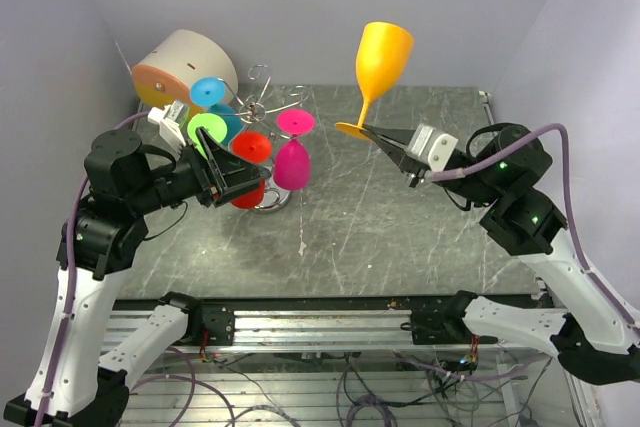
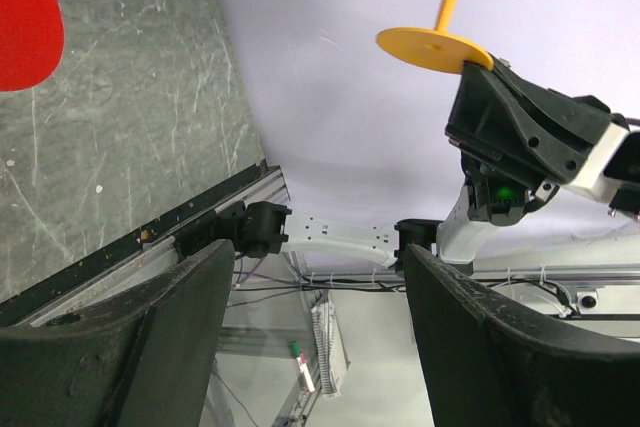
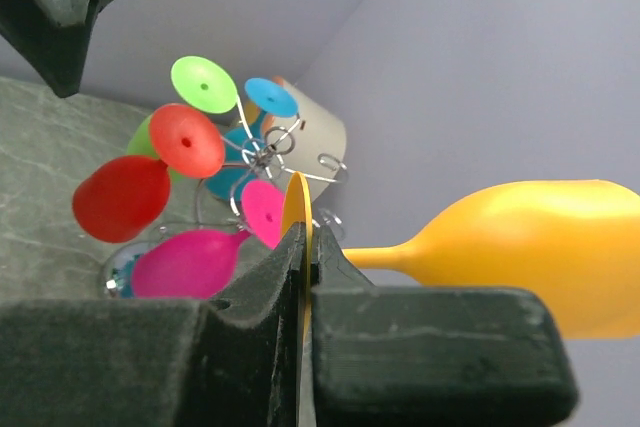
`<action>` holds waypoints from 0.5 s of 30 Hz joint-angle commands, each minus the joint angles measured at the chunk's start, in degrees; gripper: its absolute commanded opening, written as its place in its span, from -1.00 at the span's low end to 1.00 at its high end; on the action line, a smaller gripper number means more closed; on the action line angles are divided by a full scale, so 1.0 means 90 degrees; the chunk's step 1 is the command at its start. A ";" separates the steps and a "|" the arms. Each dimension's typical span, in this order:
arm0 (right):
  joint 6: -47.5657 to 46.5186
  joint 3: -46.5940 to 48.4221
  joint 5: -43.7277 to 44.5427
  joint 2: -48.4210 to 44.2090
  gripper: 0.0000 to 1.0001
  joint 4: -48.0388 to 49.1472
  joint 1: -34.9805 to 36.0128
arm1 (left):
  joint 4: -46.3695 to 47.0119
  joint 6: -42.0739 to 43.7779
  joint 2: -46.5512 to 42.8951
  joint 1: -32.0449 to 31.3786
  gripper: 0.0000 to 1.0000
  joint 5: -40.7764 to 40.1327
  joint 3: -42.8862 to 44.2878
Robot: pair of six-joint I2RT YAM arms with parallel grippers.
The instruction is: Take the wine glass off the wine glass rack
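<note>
R gripper [image 1: 368,131] shut tight on the round foot of the yellow-orange plastic wine glass [image 1: 384,57]; R wrist cam shows the pads clamped on both faces of the foot disc, edge-on between them. Glass is off the silver wire wine glass rack [image 1: 262,105] and held in the air to the rack's right, well apart from it, bowl up and stem tilted a little, above the grey marbled table top [image 1: 420,237]. Rack stands at table's back-left, four other glasses hanging bowl-down from its hooks: red glass [image 1: 250,147], magenta glass [image 1: 291,165], green glass [image 1: 207,129], blue glass [image 1: 209,93]. Beige-and-orange cylinder [image 1: 185,59] sits behind the rack in the corner. L gripper [image 1: 228,179] is at the rack's left side near the red glass; L wrist cam shows its jaws spread wide w/ nothing between them.
</note>
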 commanded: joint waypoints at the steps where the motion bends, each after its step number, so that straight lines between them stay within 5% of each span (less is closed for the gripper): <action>1: -0.1206 0.0331 0.0793 0.0322 -1.00 0.0201 0.0524 | -0.0013 -0.0135 0.0055 -0.0031 0.58 0.0192 0.0070; 6: -0.1991 0.0696 0.1885 0.1066 -1.00 0.0003 0.1728 | -0.0161 0.0004 -0.0014 -0.0035 0.57 0.0037 -0.0008; 15: -0.3300 -0.0665 0.4206 0.0751 -1.00 0.1593 0.4112 | -0.0220 -0.0280 -0.0393 -0.0036 0.53 -0.0316 -0.0359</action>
